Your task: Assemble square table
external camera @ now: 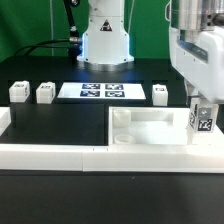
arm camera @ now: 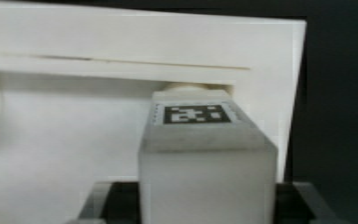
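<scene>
The square table top (external camera: 150,128) is a white tray lying at the front of the exterior view's right, against the border wall. My gripper (external camera: 202,103) is shut on a white tagged leg (external camera: 203,119), held upright over the top's right corner. In the wrist view the leg (arm camera: 202,150) fills the gap between my dark fingers (arm camera: 115,200), tag facing the camera, with the top (arm camera: 87,110) behind it. I cannot tell whether the leg touches the top. Three more legs (external camera: 18,91), (external camera: 45,92), (external camera: 161,93) stand loose on the black table.
The marker board (external camera: 102,91) lies flat at the back centre, before the robot's base (external camera: 105,40). A long low white border wall (external camera: 60,155) runs along the front edge, with a short raised end at the exterior view's left (external camera: 4,122).
</scene>
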Tool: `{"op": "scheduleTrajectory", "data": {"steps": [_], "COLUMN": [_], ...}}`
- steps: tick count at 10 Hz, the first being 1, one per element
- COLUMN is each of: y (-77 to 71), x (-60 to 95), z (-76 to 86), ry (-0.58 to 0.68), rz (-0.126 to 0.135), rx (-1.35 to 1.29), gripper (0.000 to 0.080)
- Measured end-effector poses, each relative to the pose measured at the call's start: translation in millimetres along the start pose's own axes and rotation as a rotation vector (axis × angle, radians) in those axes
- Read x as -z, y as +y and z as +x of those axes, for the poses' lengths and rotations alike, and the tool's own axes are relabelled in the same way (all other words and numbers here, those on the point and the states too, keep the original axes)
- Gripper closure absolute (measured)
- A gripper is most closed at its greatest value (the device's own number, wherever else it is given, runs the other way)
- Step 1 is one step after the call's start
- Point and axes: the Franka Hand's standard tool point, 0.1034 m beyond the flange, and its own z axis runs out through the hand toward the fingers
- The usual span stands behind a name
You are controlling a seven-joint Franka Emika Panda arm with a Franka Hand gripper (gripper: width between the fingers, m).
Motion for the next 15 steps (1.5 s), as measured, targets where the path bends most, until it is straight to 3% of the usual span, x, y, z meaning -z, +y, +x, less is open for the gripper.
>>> {"op": "scheduleTrajectory", "data": {"steps": [3, 4, 5, 6, 7, 8, 10, 12, 15], "y": [0.8, 1.5, 3.1, 2.7, 1.3, 3.6, 6.2, 3.3, -1.1], "x": [-0.5, -0.7, -1.5, -0.6, 2.8, 4.3, 2.2, -1.4, -9.8], "z": [-0.7, -2.6, -10.3, -19.2, -25.4, -25.4, -22.4, -18.5, -21.0], "ry": [-0.002, 0.000, -0.003, -0.001, 0.000, 0.014, 0.022, 0.072, 0.137], "rz": [0.002, 0.000, 0.001, 0.012, 0.032, 0.080, 0.069, 0.083, 0.054], "rx": [-0.004, 0.053, 0.216, 0.376, 0.467, 0.477, 0.657, 0.978, 1.409], "gripper": [0.0484, 0.0291, 0.0291, 0.0177, 0.0158, 0.0151, 0.0150, 0.0150, 0.0150]}}
